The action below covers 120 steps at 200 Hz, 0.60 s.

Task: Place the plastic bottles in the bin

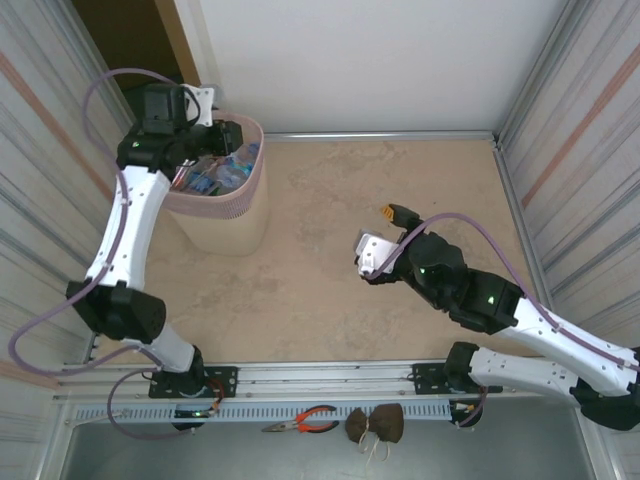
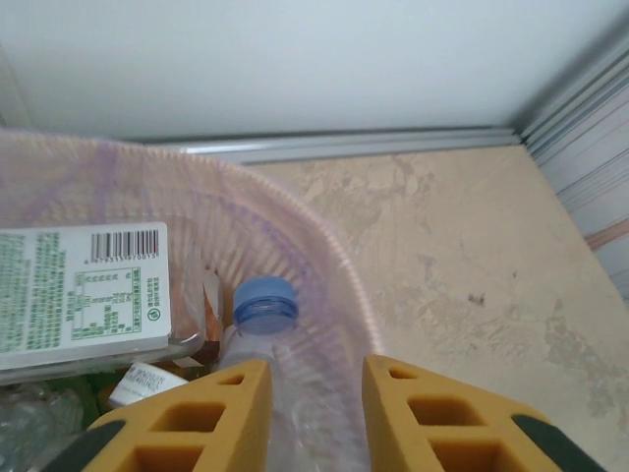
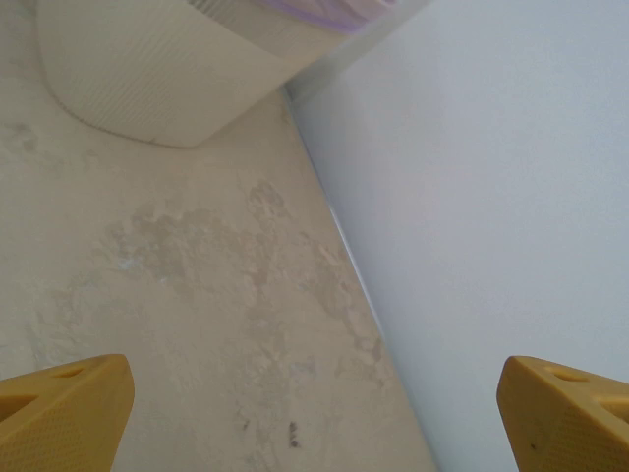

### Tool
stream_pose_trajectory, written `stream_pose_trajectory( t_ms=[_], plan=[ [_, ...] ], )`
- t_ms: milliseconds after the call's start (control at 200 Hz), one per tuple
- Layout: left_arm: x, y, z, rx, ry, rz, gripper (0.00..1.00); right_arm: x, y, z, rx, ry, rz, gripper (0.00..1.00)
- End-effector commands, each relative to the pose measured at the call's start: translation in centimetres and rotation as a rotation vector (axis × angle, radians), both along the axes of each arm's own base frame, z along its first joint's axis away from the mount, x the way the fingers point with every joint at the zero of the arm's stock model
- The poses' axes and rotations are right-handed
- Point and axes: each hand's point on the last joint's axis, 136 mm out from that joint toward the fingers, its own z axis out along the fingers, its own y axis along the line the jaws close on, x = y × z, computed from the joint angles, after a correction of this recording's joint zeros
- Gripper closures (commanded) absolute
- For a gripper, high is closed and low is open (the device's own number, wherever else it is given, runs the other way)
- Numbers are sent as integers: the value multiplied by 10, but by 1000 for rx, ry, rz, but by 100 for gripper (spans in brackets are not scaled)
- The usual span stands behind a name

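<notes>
at the near rail, between the arm bases, lie red-handled pliers [image 1: 300, 420]. just beyond, the right tool [image 3: 314, 388] hangs over the pale bench [image 1: 330, 300], its yellow fingers [image 3: 64, 413] spread wide apart with nothing between them. its wrist view looks along the bench to the cream lower body of the bin [image 3: 147, 79] and the white back wall [image 3: 491, 197]. the bin stands in the far left corner. the left tool [image 2: 314, 379] sits above its pink mesh rim, fingers drawn in and clamped on a clear blue-capped bottle [image 2: 265, 305] whose cap points away. the top view shows a heap of plastic bottles [image 1: 222, 172] filling the bin close to the rim. the left wrist view adds finer detail: a barcoded green-and-white label [image 2: 84, 295] on a bottle lying beside the held one.
</notes>
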Motion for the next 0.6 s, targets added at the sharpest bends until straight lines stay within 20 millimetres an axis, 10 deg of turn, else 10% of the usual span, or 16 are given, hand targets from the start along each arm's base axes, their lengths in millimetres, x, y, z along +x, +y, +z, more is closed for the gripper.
stream_pose_trajectory(
  t_ms=[0,596],
  plan=[
    [-34,1,27,-25,-51,-8,68,6,-21,22,190,54,-108,6],
    [-169,60,-36,25,-97,227,30,44,-109,-39,543,297,-534,1]
  ],
)
